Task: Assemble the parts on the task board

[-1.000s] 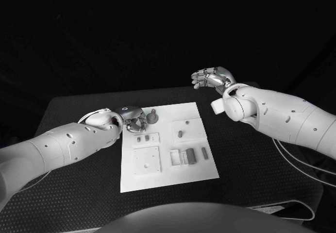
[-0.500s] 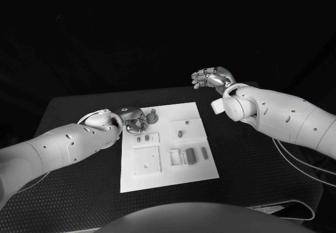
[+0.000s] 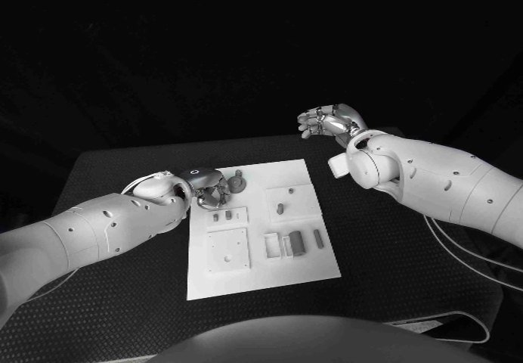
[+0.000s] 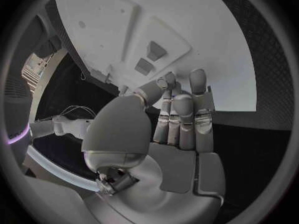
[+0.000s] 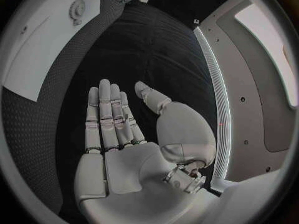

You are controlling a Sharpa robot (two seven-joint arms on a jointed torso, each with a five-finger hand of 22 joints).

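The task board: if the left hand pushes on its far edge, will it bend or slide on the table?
The task board looks like a thin, flat, rigid plate, so it would probably not bend. It lies loose on the textured black table, which may resist sliding somewhat. The left hand hovers over its far left corner; a sideways push there might rotate it.

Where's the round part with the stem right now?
In the head view the round part sits at the far left corner of the task board, right beside the left hand.
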